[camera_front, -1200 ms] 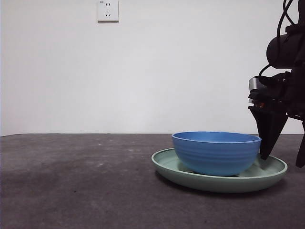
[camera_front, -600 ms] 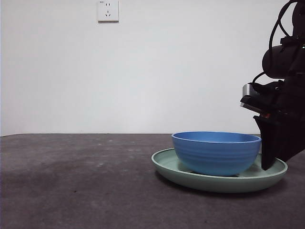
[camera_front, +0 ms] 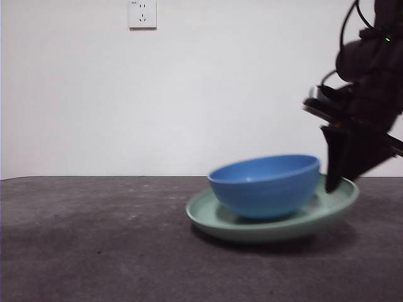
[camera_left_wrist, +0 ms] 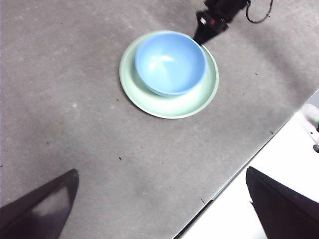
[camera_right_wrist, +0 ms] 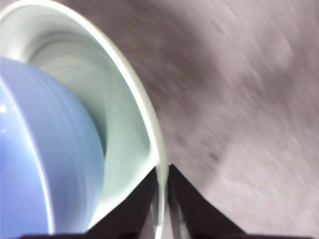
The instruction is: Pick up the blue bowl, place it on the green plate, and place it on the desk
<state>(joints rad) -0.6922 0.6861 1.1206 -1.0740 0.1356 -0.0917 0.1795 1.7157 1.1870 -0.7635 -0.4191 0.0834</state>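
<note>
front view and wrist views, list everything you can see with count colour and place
bowl: one, blue, sitting in the plate, tilted with it
plate: one, pale green, on the desk, gripped side lifted
desk: one, dark grey, under everything
wall socket: one, white, high on the back wall
right gripper: one, black, jaws shut on the plate's rim
left gripper: one, black, jaws open, high above the desk, away from the plate

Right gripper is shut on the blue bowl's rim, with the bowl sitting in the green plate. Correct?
Not quite. The right gripper is shut on the rim of the green plate, not the bowl's; the right wrist view shows this. The blue bowl does sit in the plate.
</note>
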